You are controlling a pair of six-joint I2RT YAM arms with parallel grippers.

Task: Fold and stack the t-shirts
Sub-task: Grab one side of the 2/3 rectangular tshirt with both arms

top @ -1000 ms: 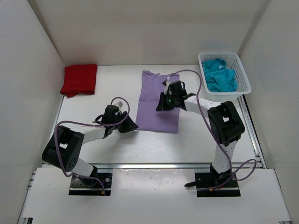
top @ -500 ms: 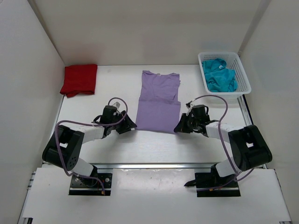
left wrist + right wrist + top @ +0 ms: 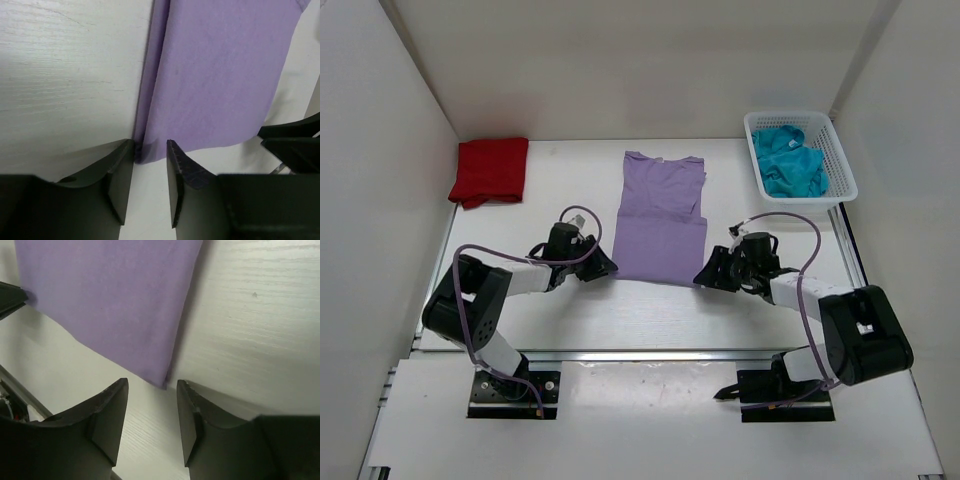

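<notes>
We put progress at abt a third, poss. a bit more. The deep red cloth t-shirt [image 3: 490, 170] lies folded into a compact square, well off to the far-left of the pale lavender cloth t-shirt [image 3: 660, 215], so that one looks done.

The lavender one is spread flat on the white table [image 3: 550, 200], narrowed to a long strip. The left wrist view shows a doubled layer along its L edge, so we judge the lengthwise folds made and a first crosswise fold made too.

The teal blue-green cloth t-shirt [image 3: 790, 165] sits crumpled in the white plastic mesh basket [image 3: 843, 170], far-right of the lavender shirt, i.e. not folded at all.

Grippers:
- The left gripper [image 3: 604, 268] is at the lavender shirt's near-L corner. Its jaws are apart, w/ the corner lying betw. the tips but not pinched, as far as we can tell.
- The right gripper [image 3: 706, 278] is at the near-R corner. Its jaws are partly apart, w/ the corner just ahead of the gap and nothing held.

Left to do, in our view:
- Take both near corners, fold the lavender shirt up toward its collar, and stack it on the red.
- Get the teal out of the basket, then fold and stack it.
</notes>
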